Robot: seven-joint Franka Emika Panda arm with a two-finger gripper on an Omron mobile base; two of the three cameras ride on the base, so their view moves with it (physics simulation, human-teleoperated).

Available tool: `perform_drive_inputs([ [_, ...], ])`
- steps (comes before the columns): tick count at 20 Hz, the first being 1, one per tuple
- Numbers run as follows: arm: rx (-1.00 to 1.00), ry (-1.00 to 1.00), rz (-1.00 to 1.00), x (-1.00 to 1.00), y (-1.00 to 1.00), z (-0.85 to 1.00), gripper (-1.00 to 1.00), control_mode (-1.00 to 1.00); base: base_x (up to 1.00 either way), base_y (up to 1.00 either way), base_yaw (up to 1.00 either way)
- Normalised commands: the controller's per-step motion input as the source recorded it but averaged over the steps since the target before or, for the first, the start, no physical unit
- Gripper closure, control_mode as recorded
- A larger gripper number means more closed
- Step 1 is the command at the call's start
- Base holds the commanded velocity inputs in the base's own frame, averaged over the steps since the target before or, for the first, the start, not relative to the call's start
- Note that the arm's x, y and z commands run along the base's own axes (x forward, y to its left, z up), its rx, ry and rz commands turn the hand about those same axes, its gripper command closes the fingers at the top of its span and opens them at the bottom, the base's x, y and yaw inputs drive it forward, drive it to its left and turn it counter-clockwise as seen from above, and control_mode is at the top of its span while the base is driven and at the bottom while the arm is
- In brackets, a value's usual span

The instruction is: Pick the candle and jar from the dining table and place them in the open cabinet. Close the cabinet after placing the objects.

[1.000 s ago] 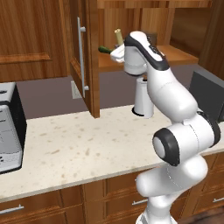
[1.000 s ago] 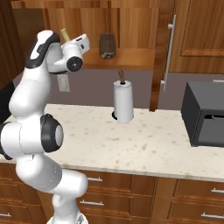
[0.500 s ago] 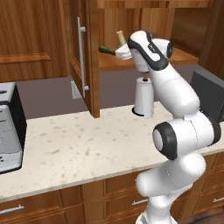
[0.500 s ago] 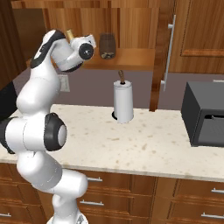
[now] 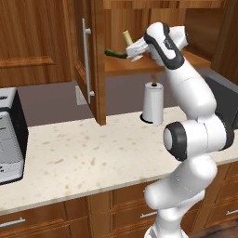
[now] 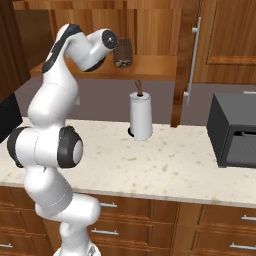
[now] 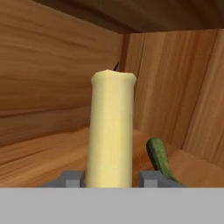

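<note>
A white robot arm reaches up from in front of a speckled counter [image 5: 79, 153] into an open wooden cabinet [image 5: 153, 65] on the wall. Its gripper [image 5: 131, 50] is at the left part of the cabinet's shelf, just above the board. The fingers [image 7: 70, 178] are partly closed on the candle [image 7: 111, 131], a pale-yellow cylinder with a short dark wick, one finger tip on each side of its lower end. From the left camera the candle's top [image 5: 126, 37] pokes up above the hand.

Just beside the candle, on the shelf, lies a small green cucumber [image 7: 159, 158]; from the left it juts out [image 5: 115, 54] toward the cabinet door [image 5: 88, 60], which stands swung open with its long silver handle facing the room. Farther right on the same shelf sits the jar [image 6: 122, 52], dark and squat, so it looks already put away.

Below the shelf, a paper-towel roll [image 6: 141, 116] stands on the counter. A dark box-shaped appliance [image 6: 235, 131] sits at the right end and a grey one [image 5: 9, 139] at the left.

This looks like the placing step for the candle. Next, the hand would need to lower it upright onto the shelf, clear of the cucumber, release it, pull straight back out, then swing the door shut.
</note>
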Motion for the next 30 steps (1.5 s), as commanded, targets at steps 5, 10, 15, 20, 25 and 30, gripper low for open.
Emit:
perform_drive_inputs([
  [5,0.00,0.03,0.26,0.00,0.00,-0.24,1.00,-1.00,0.00,0.00,0.00],
  [10,-0.08,-0.01,0.23,0.00,0.00,-0.26,1.00,-1.00,0.00,0.00,0.00],
  [15,-0.07,-0.02,0.16,-0.04,0.04,-0.13,1.00,-1.00,0.00,0.00,0.00],
  [20,-0.05,-0.03,0.09,-0.07,0.10,-0.04,1.00,-1.00,0.00,0.00,0.00],
  [25,-0.06,-0.04,0.01,-0.09,0.02,-0.05,1.00,-1.00,0.00,0.00,0.00],
  [30,-0.01,-0.07,-0.03,-0.18,0.02,-0.01,1.00,-1.00,0.00,0.00,0.00],
])
